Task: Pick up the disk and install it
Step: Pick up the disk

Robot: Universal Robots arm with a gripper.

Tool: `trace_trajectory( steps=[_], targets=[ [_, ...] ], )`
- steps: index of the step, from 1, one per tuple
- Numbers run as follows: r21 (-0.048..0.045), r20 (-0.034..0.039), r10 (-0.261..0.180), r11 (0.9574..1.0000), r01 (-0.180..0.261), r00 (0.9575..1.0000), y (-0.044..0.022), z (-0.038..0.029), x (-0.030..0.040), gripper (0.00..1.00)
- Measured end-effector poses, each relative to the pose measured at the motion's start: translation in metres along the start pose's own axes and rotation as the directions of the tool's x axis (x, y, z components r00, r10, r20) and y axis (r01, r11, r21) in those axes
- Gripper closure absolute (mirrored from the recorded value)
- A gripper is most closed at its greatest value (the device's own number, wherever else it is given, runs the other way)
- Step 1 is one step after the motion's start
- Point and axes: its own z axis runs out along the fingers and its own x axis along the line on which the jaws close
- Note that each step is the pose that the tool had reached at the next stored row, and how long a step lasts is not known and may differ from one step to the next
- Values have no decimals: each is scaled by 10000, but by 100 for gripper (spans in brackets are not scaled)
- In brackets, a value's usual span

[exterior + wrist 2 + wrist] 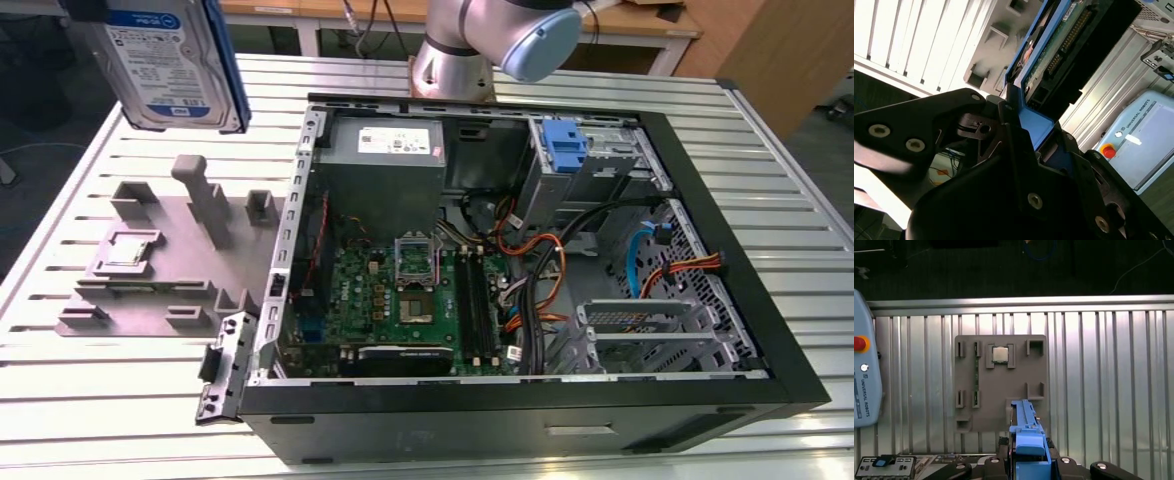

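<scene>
Above the grey fixture (174, 260), the end effector (1030, 126) pinched the disk (167, 60) by its blue carrier, clear of the tabletop (80, 385).

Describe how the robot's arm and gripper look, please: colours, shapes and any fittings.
In the exterior view the arm is a smooth silver-grey tube with a round pale blue cap on its joint. In the second wrist view the gripper is matte black, built of flat angular plates and links, fastened with small silver screws.
</scene>
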Motion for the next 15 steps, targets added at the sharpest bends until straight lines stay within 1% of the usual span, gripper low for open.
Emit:
trace_trajectory(
  steps=[8, 15],
  targets=[
    [3, -50, 19, 10000, -19, 10000, -18, -1, 99, 63],
    [3, -73, 21, 10000, -21, 10000, -28, -3, 116, 63]
  ],
)
